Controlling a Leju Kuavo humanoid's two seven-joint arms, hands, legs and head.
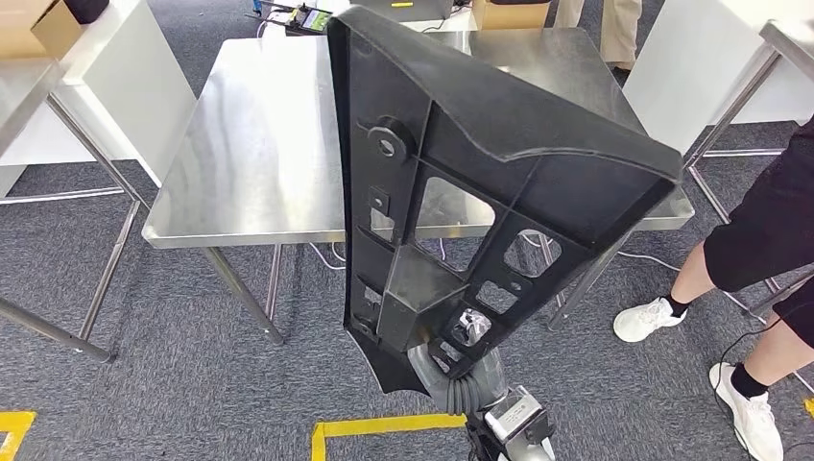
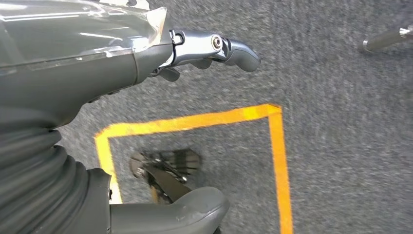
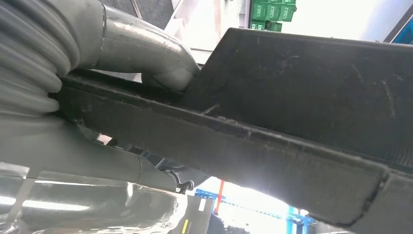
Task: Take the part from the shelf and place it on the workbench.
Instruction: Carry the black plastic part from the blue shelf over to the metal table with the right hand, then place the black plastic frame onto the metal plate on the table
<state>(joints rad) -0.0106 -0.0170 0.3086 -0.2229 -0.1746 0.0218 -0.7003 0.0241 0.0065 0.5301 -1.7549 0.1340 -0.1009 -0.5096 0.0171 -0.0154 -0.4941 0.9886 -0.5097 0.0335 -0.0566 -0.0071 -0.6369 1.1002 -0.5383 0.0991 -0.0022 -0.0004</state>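
The part is a large black plastic panel with ribs and several cut-outs. It stands tilted in front of me and hides the middle of the steel workbench behind it. My right hand grips the panel at its lower end and shows through the openings. In the right wrist view the thumb presses on the panel's thick edge. My left hand hangs over the carpet, fingers apart, holding nothing.
A person in black shorts and white shoes stands close at the right. Another person's legs are behind the workbench, near a cardboard box. A white cabinet stands at the left. Yellow floor tape lies by my feet.
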